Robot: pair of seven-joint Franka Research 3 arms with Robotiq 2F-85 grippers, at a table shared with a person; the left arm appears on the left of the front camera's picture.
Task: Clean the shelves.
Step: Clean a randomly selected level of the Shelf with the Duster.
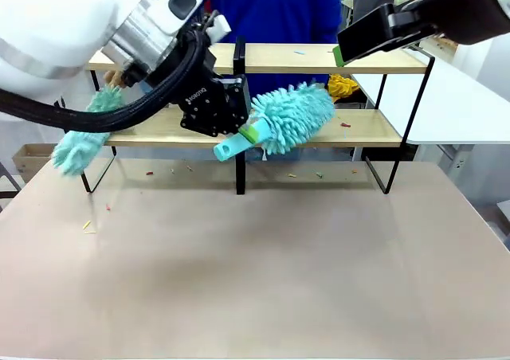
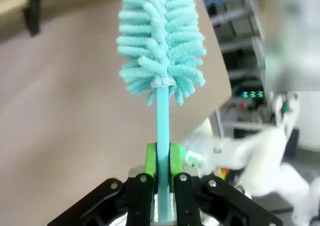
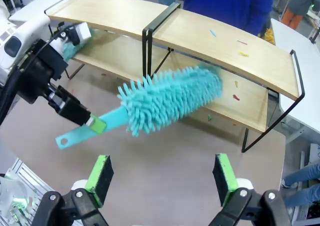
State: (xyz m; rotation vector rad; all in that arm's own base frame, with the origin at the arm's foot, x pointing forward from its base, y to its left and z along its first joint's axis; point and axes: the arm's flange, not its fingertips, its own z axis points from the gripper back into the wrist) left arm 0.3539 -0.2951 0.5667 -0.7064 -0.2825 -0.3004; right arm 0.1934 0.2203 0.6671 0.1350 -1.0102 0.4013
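The shelves (image 1: 319,57), 2 light wooden boards in a thin black frame with a centre post, stand on the table (image 1: 255,280). Before that post the left gripper (image 1: 249,131) is clamped on a teal duster's (image 1: 291,117) handle, head over the lower board's right half. The right gripper (image 3: 162,173), jaws wide apart, hovers above the shelves' right end. Small coloured scraps (image 3: 243,53) dot both boards; a 2nd teal duster (image 1: 84,141) is at the left end.

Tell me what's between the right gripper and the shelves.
In the right wrist view, the teal duster, clamped in the left gripper, hangs between the right gripper and the shelves.
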